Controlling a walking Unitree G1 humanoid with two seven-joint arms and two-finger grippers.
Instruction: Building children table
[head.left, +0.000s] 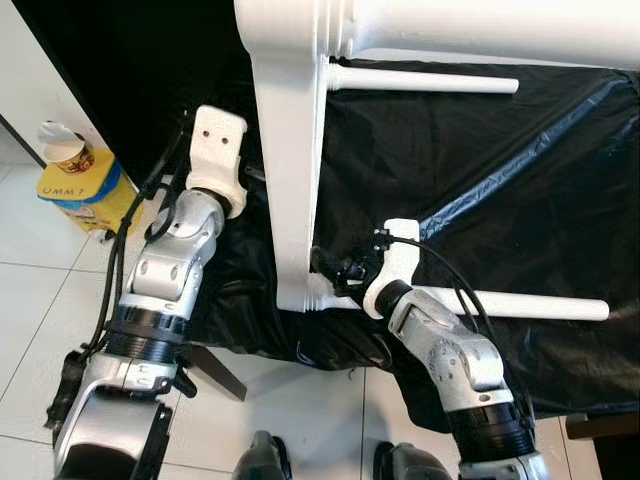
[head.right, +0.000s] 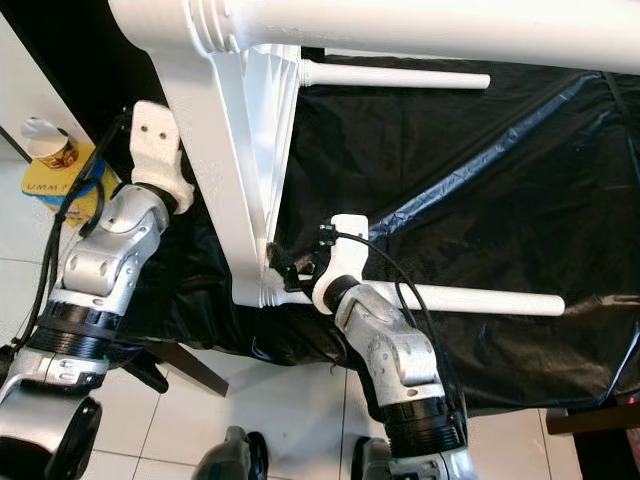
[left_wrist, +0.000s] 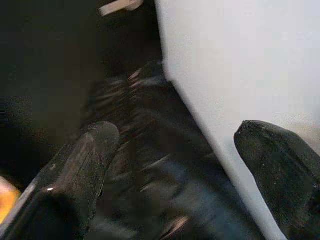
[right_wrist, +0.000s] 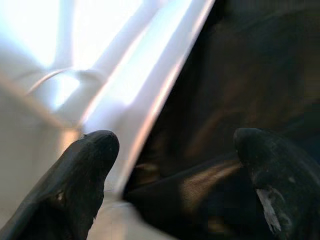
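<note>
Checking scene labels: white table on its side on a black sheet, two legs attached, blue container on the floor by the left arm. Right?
Not blue: the container is yellow, as the left eye view shows. The rest holds: the white table lies on its side on the black sheet, two legs attached.

White tiled floor (head.left: 30, 300), black plastic sheet (head.left: 480, 200), yellow box (head.left: 85, 190) by wall

Both silver arms reach forward, elbows bent. The left gripper (left_wrist: 172, 145) holds its two black fingers (left_wrist: 82, 170) spread wide apart. The right gripper (right_wrist: 175, 145) is parted likewise, its wrist (head.left: 385, 290) angled inward; the blurred wrist views leave any contact uncertain
</note>
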